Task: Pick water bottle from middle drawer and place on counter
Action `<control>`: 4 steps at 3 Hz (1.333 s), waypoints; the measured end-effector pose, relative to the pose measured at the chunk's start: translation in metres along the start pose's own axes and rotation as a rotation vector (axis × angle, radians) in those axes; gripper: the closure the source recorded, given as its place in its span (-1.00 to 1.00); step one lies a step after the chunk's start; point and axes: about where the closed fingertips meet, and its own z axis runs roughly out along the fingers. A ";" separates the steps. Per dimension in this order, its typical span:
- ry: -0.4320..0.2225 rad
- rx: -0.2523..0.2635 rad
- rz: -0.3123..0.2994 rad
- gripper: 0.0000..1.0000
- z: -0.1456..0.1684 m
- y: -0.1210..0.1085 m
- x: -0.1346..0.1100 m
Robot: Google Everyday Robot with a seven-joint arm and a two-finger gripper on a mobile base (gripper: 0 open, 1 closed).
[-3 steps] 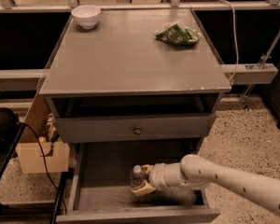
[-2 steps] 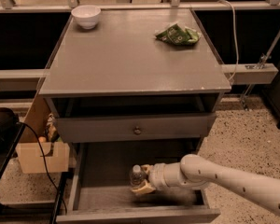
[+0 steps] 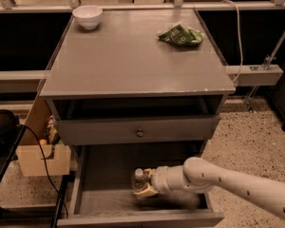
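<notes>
The middle drawer (image 3: 104,201) is pulled open below the counter (image 3: 133,61). The water bottle (image 3: 138,179) stands upright on the drawer floor, a small clear bottle with a white cap. My gripper (image 3: 145,186) reaches in from the right on a white arm and is closed around the bottle's lower body. The bottle's base is hidden behind the fingers.
A white bowl (image 3: 87,16) sits at the counter's back left and a green snack bag (image 3: 179,34) at the back right. A shut drawer front with a round knob (image 3: 140,132) is above the open drawer. A cardboard box (image 3: 40,158) and cables stand to the left.
</notes>
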 end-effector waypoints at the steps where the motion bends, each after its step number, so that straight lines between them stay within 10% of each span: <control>1: 0.000 0.000 0.000 1.00 0.000 0.000 0.000; 4: -0.004 -0.013 -0.036 1.00 -0.026 0.012 -0.048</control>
